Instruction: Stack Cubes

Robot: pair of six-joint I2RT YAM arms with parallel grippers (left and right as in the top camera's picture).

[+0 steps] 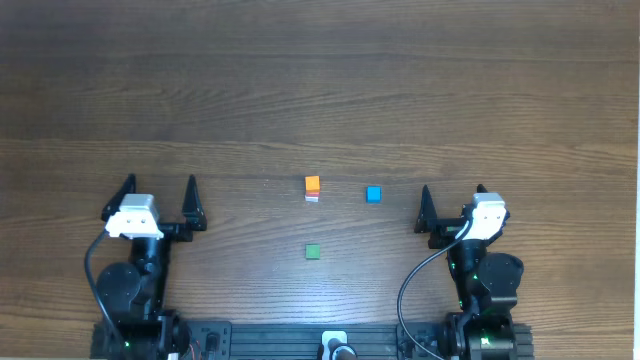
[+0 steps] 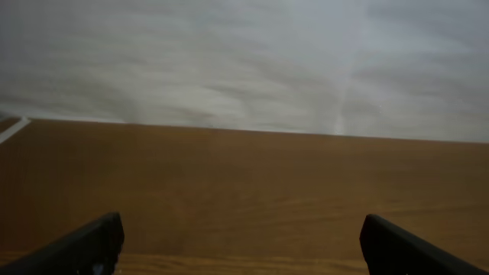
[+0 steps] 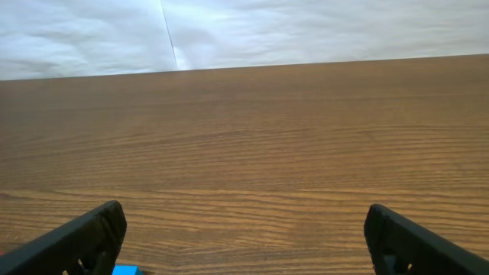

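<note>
The left black robot hand (image 1: pixel 160 197) sits at the left of the brown wooden counter (image 1: pixel 320 80) with its two fingers wide apart and nothing in them, and the right black robot hand (image 1: pixel 452 203) sits at the right, fingers apart too and holding nothing. Near the right black robot hand, toward the middle, lies the small blue cube (image 1: pixel 373 194), and further over is the small orange cube (image 1: pixel 312 183). The small green cube (image 1: pixel 312 252) lies alone between the two arms, closer to their bases, and the three cubes do not touch.
</note>
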